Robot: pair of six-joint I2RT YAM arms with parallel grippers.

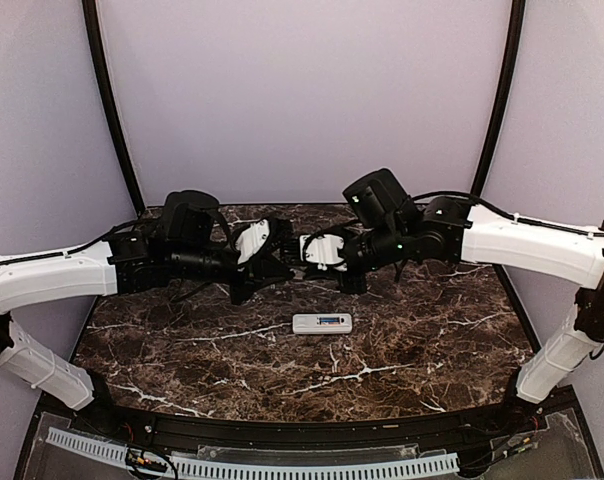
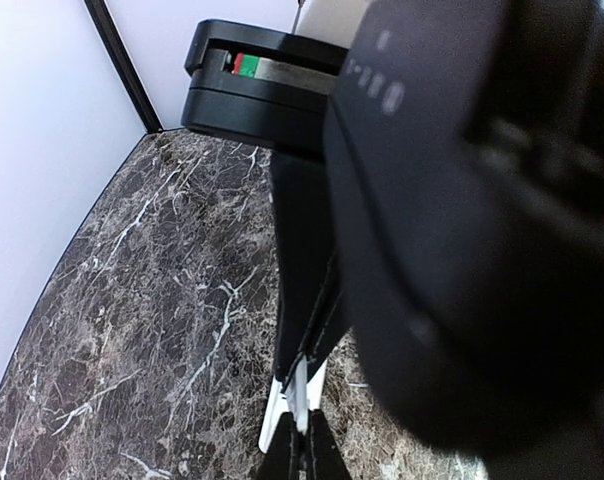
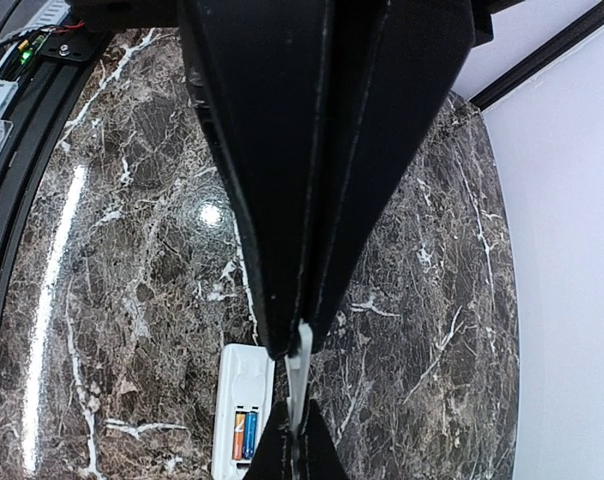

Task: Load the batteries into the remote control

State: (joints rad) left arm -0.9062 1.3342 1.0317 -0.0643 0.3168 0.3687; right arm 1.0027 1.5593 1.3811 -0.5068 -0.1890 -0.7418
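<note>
Black fingers [image 3: 262,200] of the left claw [image 3: 300,345] fill much of the right wrist view, pressed narrow on a thin white cover [image 3: 298,375] that pokes out past their tips; the right claw [image 3: 292,440] meets it tip to tip, likewise pinched tight on the other end of the same cover; both claws hang in the air above the marbled bench [image 3: 122,250]; the remote control [image 3: 244,395] lies flat on the bench beneath the claws, just off to one side of the tips, back up, with two batteries [image 3: 242,436] seated in its open bay.
</note>
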